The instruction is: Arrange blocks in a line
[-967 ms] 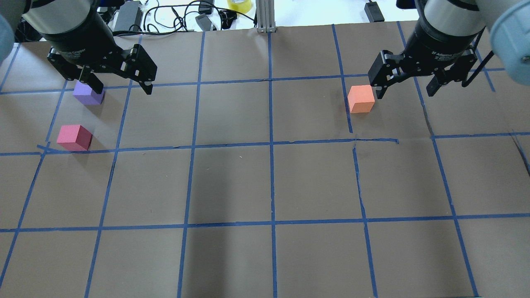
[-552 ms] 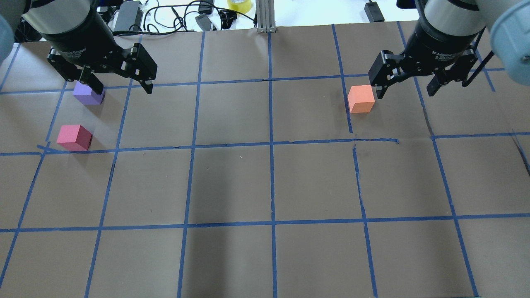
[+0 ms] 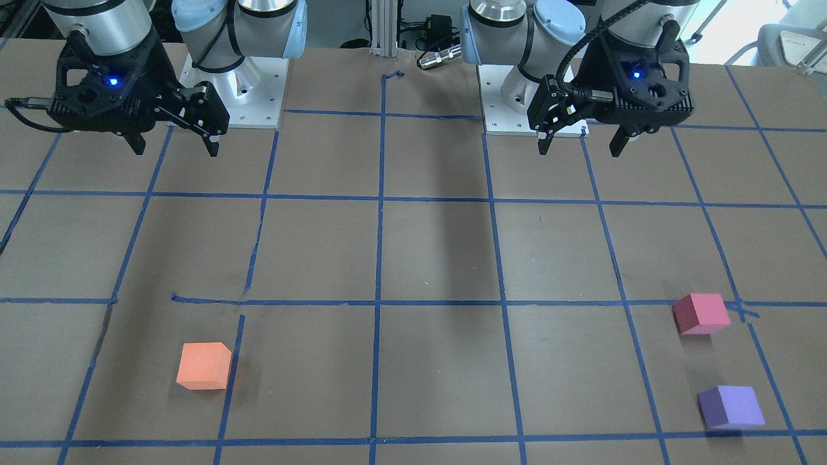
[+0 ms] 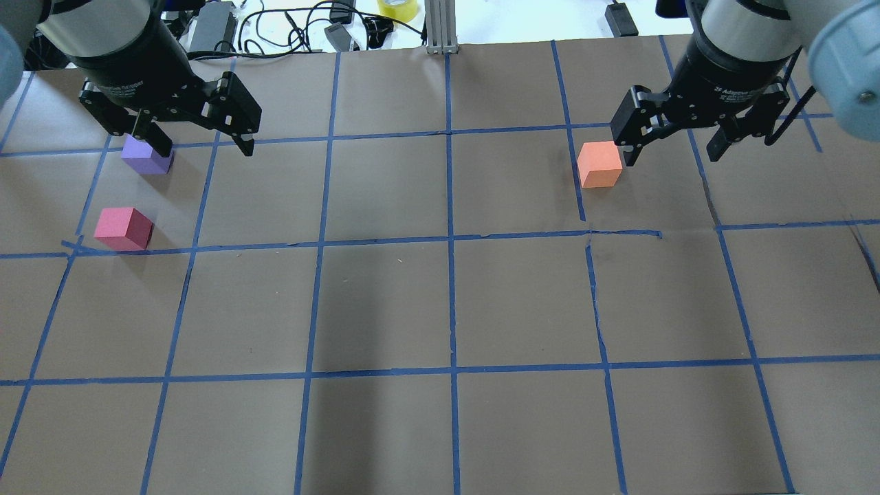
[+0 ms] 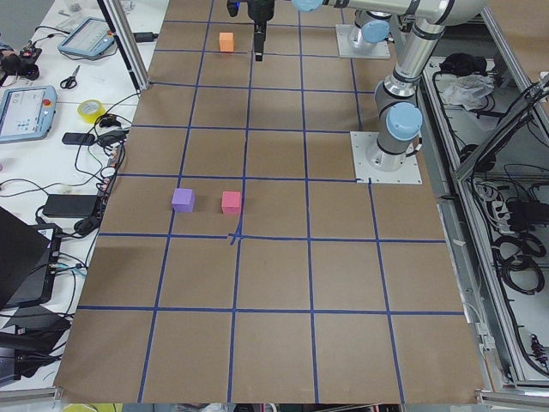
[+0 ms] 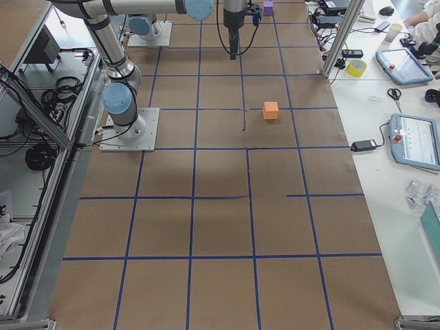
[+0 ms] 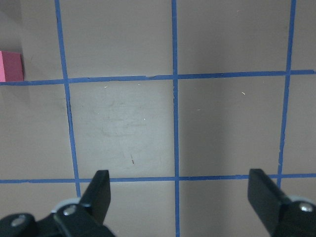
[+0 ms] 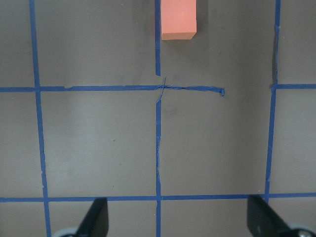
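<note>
Fingers [image 4: 240, 127] stand spread wide on both arms and hold nothing, as the left gripper [image 4: 205, 148] and the right gripper [image 4: 672, 157] hang above the desk [image 4: 385, 302], clear of every block. White lettering [image 4: 739, 89] on the right gripper's black body reads "2F Adaptive", the rest too small to make out. Similar print on the left one is too small to read. A small blue light [image 3: 114, 81] glows on each wrist housing in the front-facing view.

Brown paper covers the desk, ruled into large squares by blue tape [image 4: 449, 185]. One horizontal strip is wrinkled and breaks off short [image 4: 656, 234] on the robot's right.

Three matte foam cubes with crisp edges lie toward the side of the desk away from the robot's bases. The orange block [image 4: 599, 163] sits on the robot's right, just beside a vertical tape line, and shows at the top edge of the right wrist view, ahead of the spread fingers. The purple block [image 4: 146, 157] and the pinkish-red block [image 4: 124, 228] share one grid square on the robot's left, near each other but apart. The pinkish-red one lies close to a tape crossing, while the left gripper partly hides the purple one in the overhead view. Both are well apart from the orange block.
</note>
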{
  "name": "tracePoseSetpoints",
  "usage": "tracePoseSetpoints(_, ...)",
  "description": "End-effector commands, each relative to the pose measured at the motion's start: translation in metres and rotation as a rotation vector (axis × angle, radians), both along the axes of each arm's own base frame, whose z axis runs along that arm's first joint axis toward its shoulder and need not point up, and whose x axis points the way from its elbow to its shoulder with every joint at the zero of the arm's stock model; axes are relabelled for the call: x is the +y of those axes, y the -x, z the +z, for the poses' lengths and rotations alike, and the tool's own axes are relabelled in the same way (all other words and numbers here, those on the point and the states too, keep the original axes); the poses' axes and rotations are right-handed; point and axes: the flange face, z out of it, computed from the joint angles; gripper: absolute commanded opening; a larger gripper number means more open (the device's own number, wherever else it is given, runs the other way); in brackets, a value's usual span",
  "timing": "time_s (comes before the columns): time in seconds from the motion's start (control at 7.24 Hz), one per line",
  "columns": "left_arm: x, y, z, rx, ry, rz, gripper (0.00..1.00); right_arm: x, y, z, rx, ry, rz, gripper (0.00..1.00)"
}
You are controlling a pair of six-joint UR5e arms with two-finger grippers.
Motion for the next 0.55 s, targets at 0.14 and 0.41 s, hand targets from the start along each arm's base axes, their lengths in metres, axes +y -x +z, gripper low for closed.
tracePoseSetpoints(0.14,0.0,0.0,-0.001,-0.001,-0.002,-0.001,1.0,-0.019,0.004,-0.028,0.001,-0.053,-0.005,1.0)
tracePoseSetpoints(0.41,0.0,0.0,-0.001,-0.001,-0.002,-0.001,1.0,-0.034,0.009,-0.043,-0.005,-0.066,-0.016,1.0)
